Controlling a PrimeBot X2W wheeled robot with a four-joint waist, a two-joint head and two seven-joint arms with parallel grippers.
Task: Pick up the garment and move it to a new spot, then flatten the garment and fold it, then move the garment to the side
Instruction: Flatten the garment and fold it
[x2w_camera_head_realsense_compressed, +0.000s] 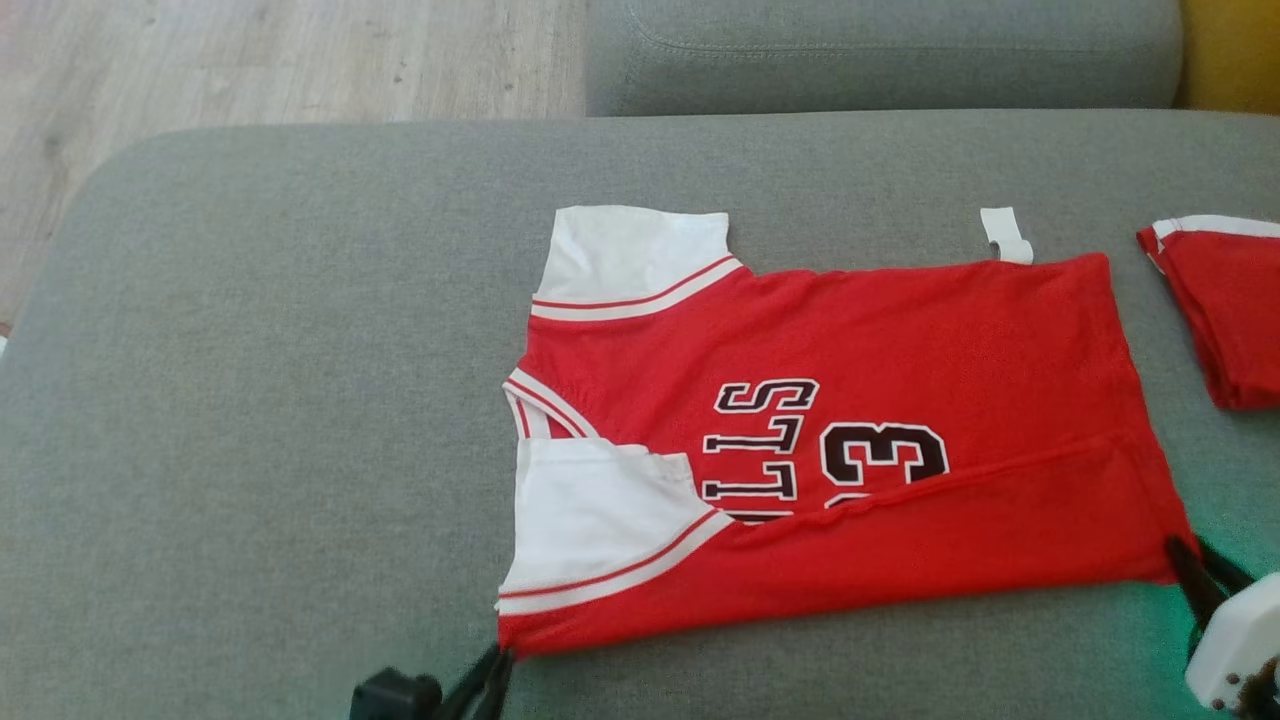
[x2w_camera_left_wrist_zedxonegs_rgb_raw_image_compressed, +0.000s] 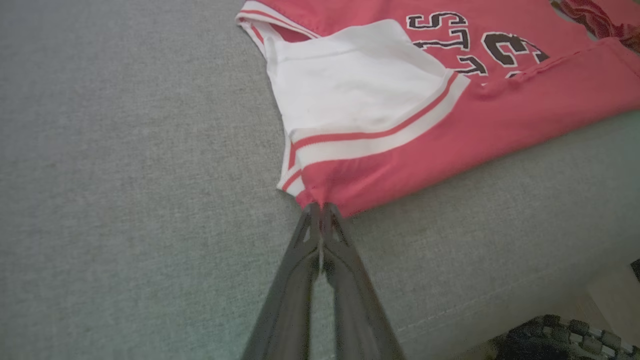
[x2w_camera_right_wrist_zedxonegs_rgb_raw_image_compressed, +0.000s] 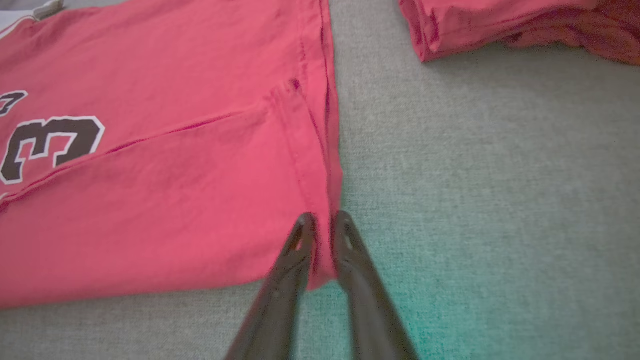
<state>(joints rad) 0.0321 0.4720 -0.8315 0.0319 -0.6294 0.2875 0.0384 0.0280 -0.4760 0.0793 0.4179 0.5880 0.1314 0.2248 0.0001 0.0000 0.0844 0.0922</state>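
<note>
Item: jersey (x2w_camera_head_realsense_compressed: 900, 330), red fabric, white sleeves with striped trim, black lettering. You have it lying flat on the grey woven cushion (x2w_camera_head_realsense_compressed: 300, 400), near edge folded over.
Left claw (x2w_camera_left_wrist_zedxonegs_rgb_raw_image_compressed: 321, 212): pressed together, pinching the near shoulder corner.
Right claw (x2w_camera_right_wrist_zedxonegs_rgb_raw_image_compressed: 325, 222): tips barely parted, hem corner between them. You cannot tell whether it grips.

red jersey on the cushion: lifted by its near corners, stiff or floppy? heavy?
Likely floppy: the jersey lies in thin flat layers on the cushion, so its fold would probably sag open. Probably light: the left gripper pinches just one corner, and the fabric barely puckers. Pushed, it may bunch on that textured cushion rather than slide.
</note>
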